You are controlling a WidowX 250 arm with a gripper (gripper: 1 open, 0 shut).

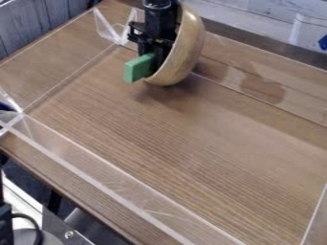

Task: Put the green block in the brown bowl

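The green block [138, 67] is a small bright bar at the back of the table, slanting down to the left. Its upper end sits under my black gripper [152, 55], which points down and is shut on it. Right behind and to the right is the brown bowl [186, 50], tipped up on its side with its opening facing the block and the gripper. The block's lower end pokes out past the bowl's rim, close to the table. The fingertips are partly hidden behind the block.
The wooden table top [166, 144] is boxed in by low clear plastic walls [76, 158] along the front and left. A faint dark stain [263, 89] marks the wood right of the bowl.
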